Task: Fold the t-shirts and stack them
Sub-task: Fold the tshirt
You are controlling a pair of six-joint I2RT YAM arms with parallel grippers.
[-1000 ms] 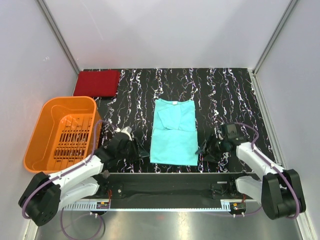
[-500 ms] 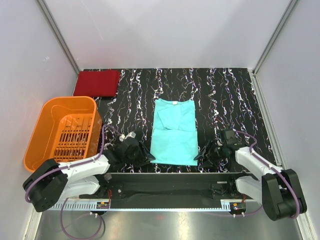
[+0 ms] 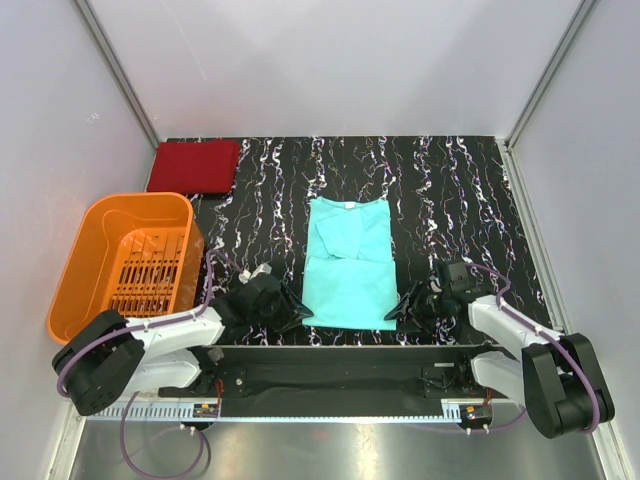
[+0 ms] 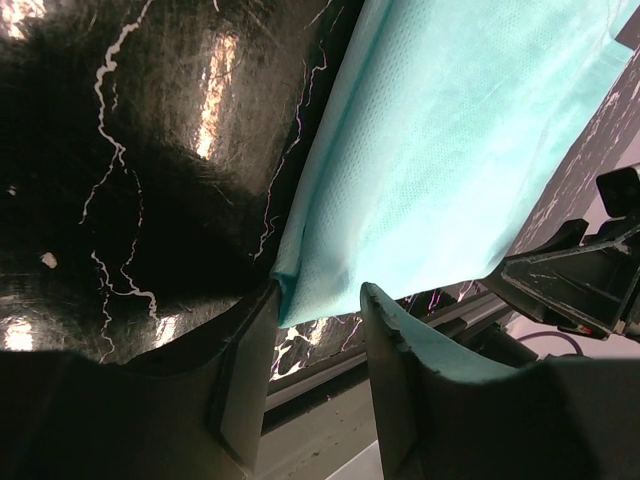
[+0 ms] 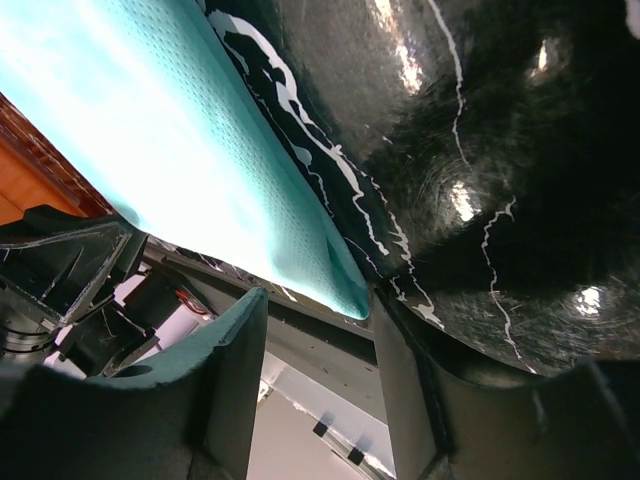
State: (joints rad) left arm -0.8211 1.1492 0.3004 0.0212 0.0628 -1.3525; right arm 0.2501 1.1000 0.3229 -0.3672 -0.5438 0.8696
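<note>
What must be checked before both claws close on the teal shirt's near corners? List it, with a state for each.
1. Left claw open, near-left corner of the teal shirt in its gap: ok.
2. Right claw open, near-right corner in its gap: ok.
3. Cloth deep enough in each gap for a firm pinch: cannot tell.
4. Teal shirt lying flat as a narrow rectangle: ok.
5. Red shirt folded at the far left, apart from the teal one: ok.
</note>
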